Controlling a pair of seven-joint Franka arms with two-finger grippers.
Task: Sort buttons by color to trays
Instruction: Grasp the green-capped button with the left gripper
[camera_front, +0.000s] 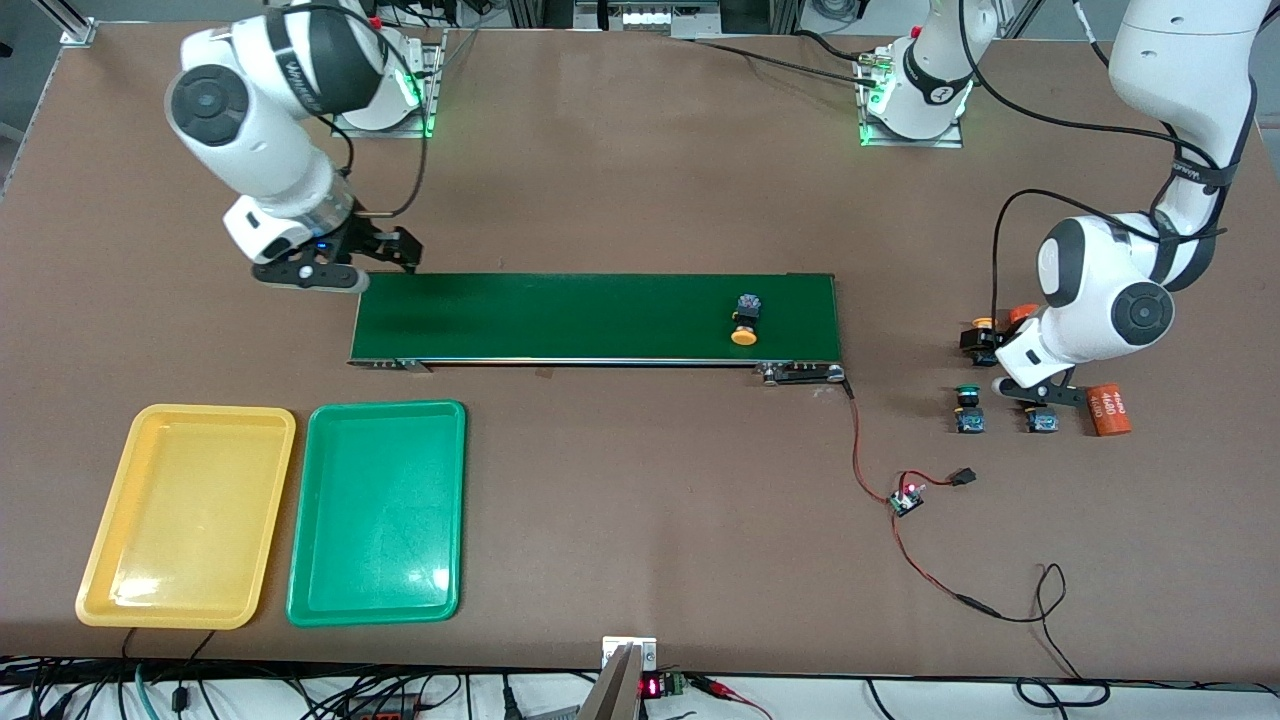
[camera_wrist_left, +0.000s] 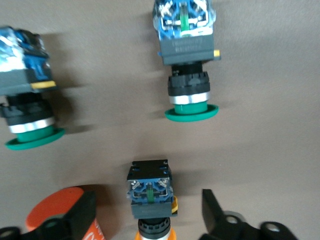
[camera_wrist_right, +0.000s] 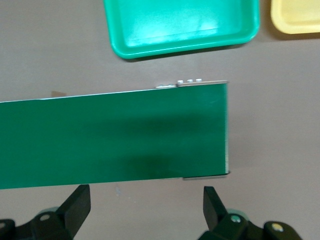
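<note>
A long dark-green conveyor belt lies on the brown tabletop. An orange cylinder with white numbers and red-black wiring lie nearby.

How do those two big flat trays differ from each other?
The yellow tray is yellow; the green tray is green. The yellow tray lies closer to the right arm's end of the table, the green tray beside it. Both are shallow, round-cornered, similar in size and hold no buttons.
</note>
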